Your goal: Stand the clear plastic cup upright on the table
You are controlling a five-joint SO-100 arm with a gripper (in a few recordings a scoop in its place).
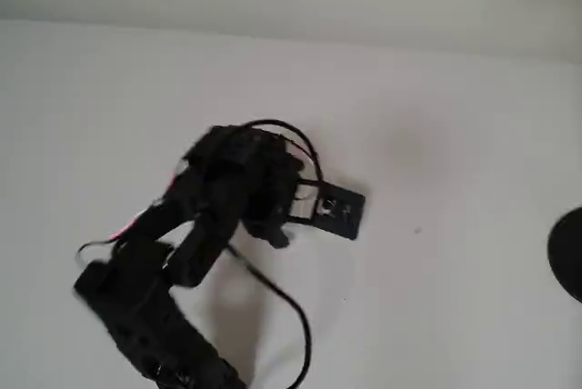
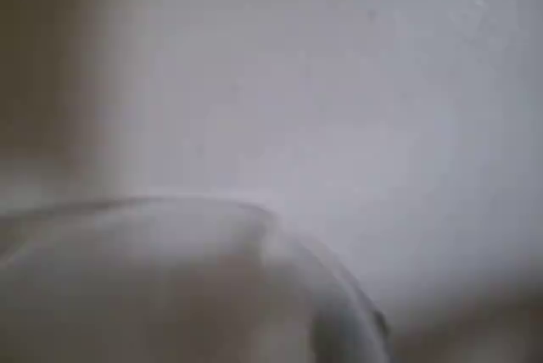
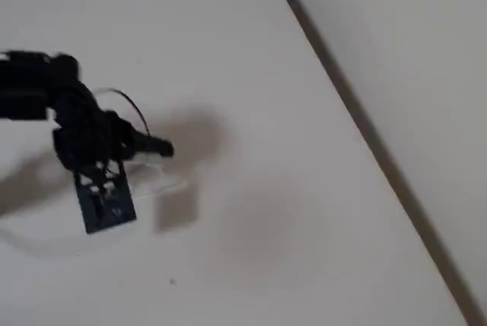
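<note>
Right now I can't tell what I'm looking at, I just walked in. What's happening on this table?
A black robot arm reaches over the white table, its hand lowered near the surface. The clear plastic cup shows large and blurred at the bottom of the wrist view, close to the camera; whether the hand grips it, or whether it is upright, cannot be told. A small black circuit board hangs off the hand, and a black cable trails across the table.
</note>
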